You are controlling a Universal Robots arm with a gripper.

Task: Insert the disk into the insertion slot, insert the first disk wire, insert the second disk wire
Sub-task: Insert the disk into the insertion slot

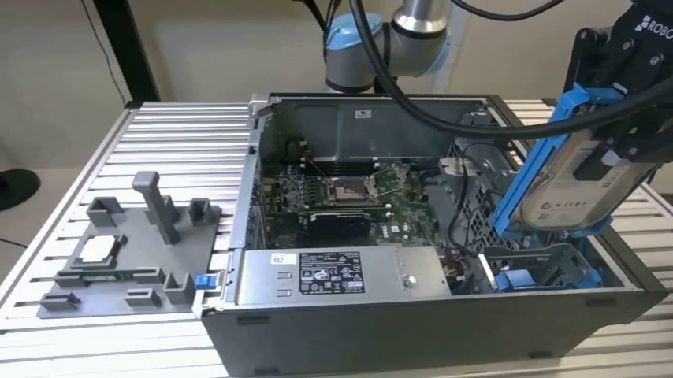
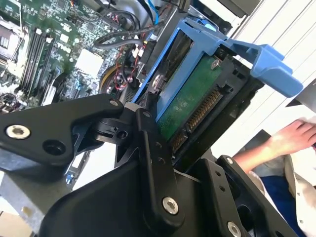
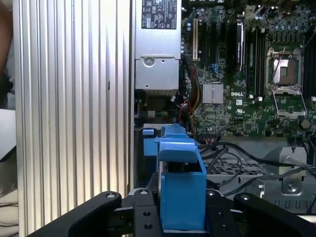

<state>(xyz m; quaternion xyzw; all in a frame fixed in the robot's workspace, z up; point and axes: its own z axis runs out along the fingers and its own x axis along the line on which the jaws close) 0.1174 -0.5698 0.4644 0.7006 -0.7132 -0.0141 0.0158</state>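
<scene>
Ribbed metal worktop (image 1: 158,134) is occupied by an open computer case (image 1: 421,327); above its insertion slot (image 1: 547,272), the disk (image 1: 584,177) is held upright, fingers (image 2: 154,163) of the gripper (image 1: 615,134) closed on it.

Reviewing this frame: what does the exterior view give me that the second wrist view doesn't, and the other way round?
Exterior view: the white-labelled silver face of the flat rectangular disk, the grey perforated-metal insertion slot below it, the grey labelled power-supply box, a grey fixture tray on the slatted metal table. Second wrist view: the disk's green circuit-board underside, a person's hand. Shared: the black gripper shut on the disk in its bright blue carrier frame, and the green motherboard.
</scene>
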